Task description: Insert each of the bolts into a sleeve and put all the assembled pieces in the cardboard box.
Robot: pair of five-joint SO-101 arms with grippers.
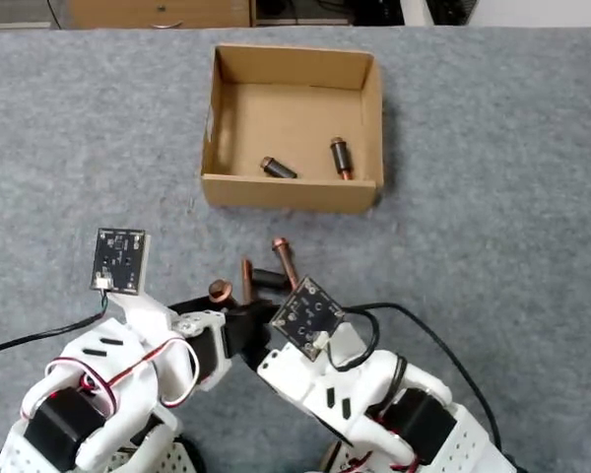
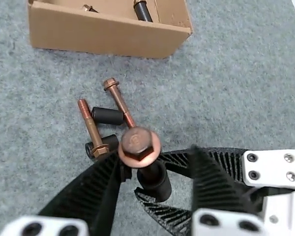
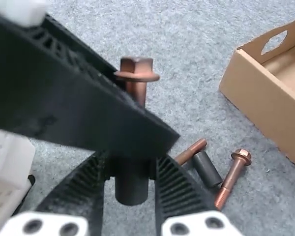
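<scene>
Right wrist view puts the held pair up front: a copper bolt (image 3: 136, 78) stands upright with its hex head on top and its shank going down into a black sleeve (image 3: 132, 189). The right gripper (image 3: 130, 162) is pinching that sleeve between its two ribbed fingers. The left gripper (image 2: 157, 157) is spread, with a gap wider than the bolt between its fingers; one finger (image 2: 96, 191) lies against the bolt just under the head, and the other stands clear of the sleeve. In the high view the bolt's head (image 1: 220, 290) sits between the two arms, low over the grey desk (image 1: 492, 197). Just beyond the grippers, loose parts lie on the desk: a long bolt (image 2: 119, 103) pointing toward the box, a second bolt (image 2: 91, 128) beside it, and a black sleeve (image 2: 107, 116) lying between the two. Another dark sleeve (image 2: 90, 147) sits by the second bolt's head, partly hidden. Farther out is the cardboard box (image 1: 291, 192), open at the top, with two assembled pieces on its floor near the front wall: one (image 1: 278, 168) toward the middle, the other (image 1: 341, 157) near the right wall, well apart from each other.
</scene>
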